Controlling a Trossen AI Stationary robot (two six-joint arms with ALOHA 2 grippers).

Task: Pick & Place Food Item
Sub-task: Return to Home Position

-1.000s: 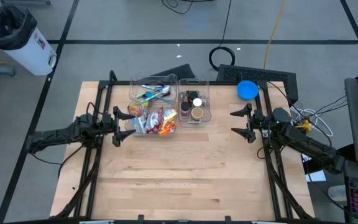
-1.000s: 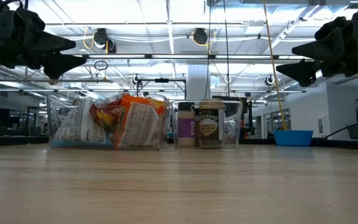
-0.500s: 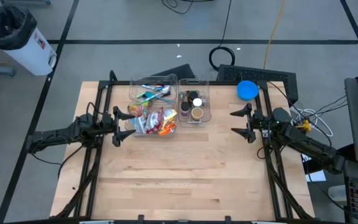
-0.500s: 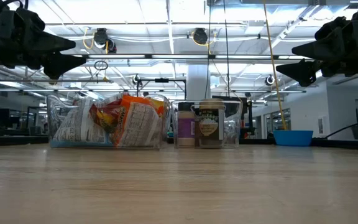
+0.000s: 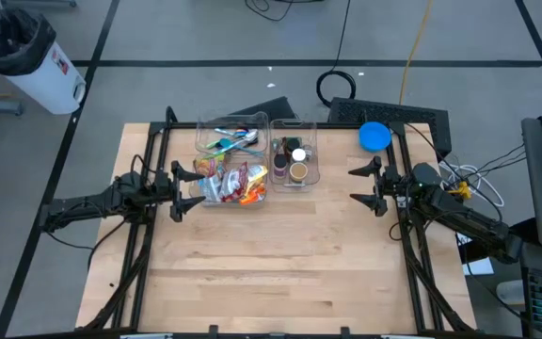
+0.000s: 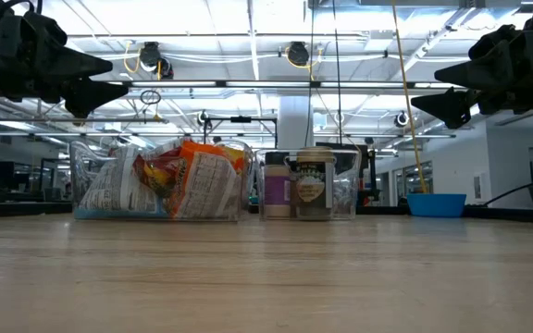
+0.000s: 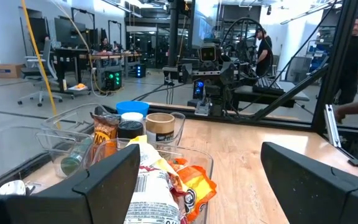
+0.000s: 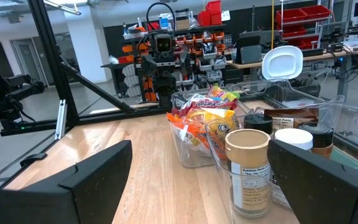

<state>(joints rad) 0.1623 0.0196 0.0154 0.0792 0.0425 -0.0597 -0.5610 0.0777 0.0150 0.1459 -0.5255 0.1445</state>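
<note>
Snack packets (image 5: pixel 233 182) fill a clear bin (image 6: pixel 162 180) at the table's far middle. Beside it a second clear bin (image 5: pixel 294 162) holds spice jars (image 8: pixel 248 168). A third clear bin (image 5: pixel 229 137) behind holds cutlery. My left gripper (image 5: pixel 179 190) hovers open at the table's left edge, level, its fingers (image 7: pixel 110 180) pointing at the snack bin. My right gripper (image 5: pixel 365 185) hovers open at the right edge, level, facing the jars. Both hang well above the tabletop in the low view.
A blue bowl (image 5: pixel 374 137) stands at the far right corner. The near half of the wooden table (image 5: pixel 271 273) is bare board. Black frame rails (image 5: pixel 144 254) run along both sides. People stand in the room beyond the table in the left wrist view.
</note>
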